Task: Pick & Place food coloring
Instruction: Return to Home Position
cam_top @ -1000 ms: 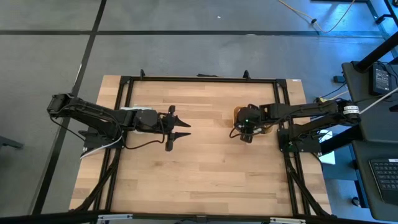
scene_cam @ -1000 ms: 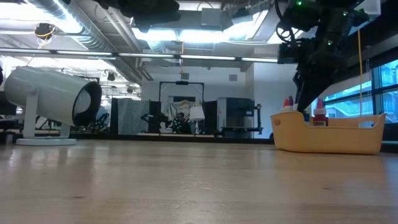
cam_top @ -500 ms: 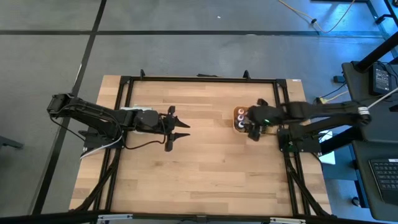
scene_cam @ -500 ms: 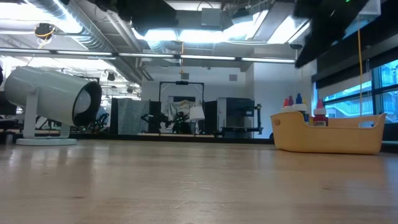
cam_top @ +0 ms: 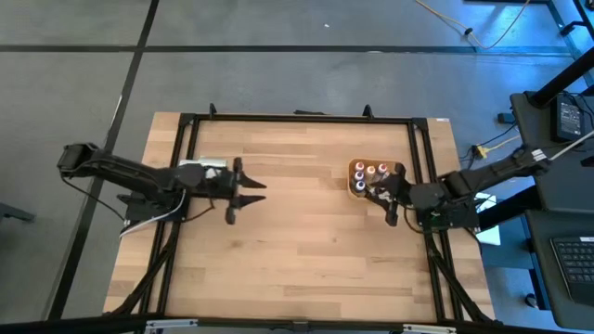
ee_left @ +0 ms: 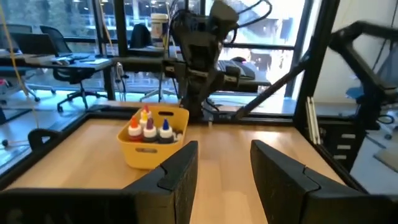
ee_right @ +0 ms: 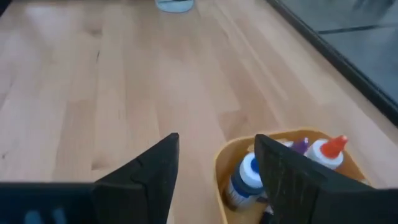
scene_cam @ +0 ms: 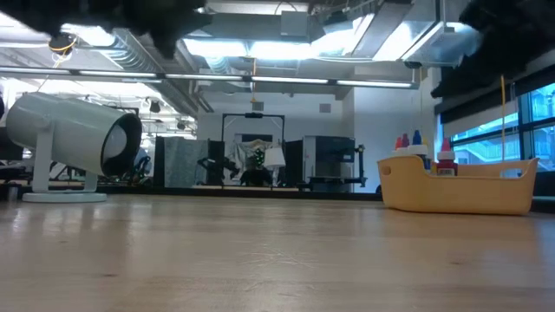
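The food coloring bottles [cam_top: 371, 171] stand upright, crowded in the yellow bin [cam_top: 353, 190] at centre-right of the high view. The right gripper [cam_top: 385, 206], over the bin a moment ago, has drawn back to its lower-right corner, fingers spread and empty. The left gripper [ee_left: 222, 165], likewise spread and empty, has slid leftward, so placing looks finished and both arms appear homeward bound.

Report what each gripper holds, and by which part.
Nothing is held: left gripper and right gripper are both open and empty; the bottles stand in the bin.
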{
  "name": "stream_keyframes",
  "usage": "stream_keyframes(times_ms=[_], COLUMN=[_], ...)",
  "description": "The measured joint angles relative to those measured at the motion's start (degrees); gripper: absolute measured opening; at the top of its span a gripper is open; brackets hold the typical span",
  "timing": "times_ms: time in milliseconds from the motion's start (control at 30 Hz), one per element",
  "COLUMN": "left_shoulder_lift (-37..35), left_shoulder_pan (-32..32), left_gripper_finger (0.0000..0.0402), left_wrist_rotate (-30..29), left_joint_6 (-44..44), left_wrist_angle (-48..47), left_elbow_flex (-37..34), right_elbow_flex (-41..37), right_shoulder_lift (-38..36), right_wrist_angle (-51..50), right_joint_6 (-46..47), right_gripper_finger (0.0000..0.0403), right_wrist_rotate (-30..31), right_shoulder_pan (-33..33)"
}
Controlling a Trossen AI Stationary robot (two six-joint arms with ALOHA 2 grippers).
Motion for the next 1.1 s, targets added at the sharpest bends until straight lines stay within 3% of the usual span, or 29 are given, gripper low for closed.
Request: stream_keyframes(times_ms=[233,367,667,1100], left_shoulder_lift=[-11.22,-17.15,-30.60,-43.22], left_shoulder_pan=[-0.01,-0.02,-0.02,-0.02], left_gripper_finger=[0.0143,0.0143,0.0143,0.0143], left_wrist_rotate=[-0.10,-1.10,-1.26,-6.18], left_joint_6=[-2.39,-2.41,-2.43,-2.77], left_wrist_angle=[-0.11,-0.60,-2.81,-13.85], left_elbow_flex=[-7.05,-9.70,-16.16,-16.64], right_elbow_flex=[-8.28,-10.34,-13.83,-14.39], right_shoulder_lift=[-8.57,-13.48,-25.57,-36.59], right_wrist_angle=[9.04,9.99,8.33,0.56], right_joint_6=[-4.46,-7.09,-7.73,-8.71], right_gripper_finger=[0.0210,0.0210,0.0210,0.0210], right_wrist_rotate=[-2.97,-0.42,-0.09,0.27], right_shoulder_pan=[0.05,0.02,0.00,0.00])
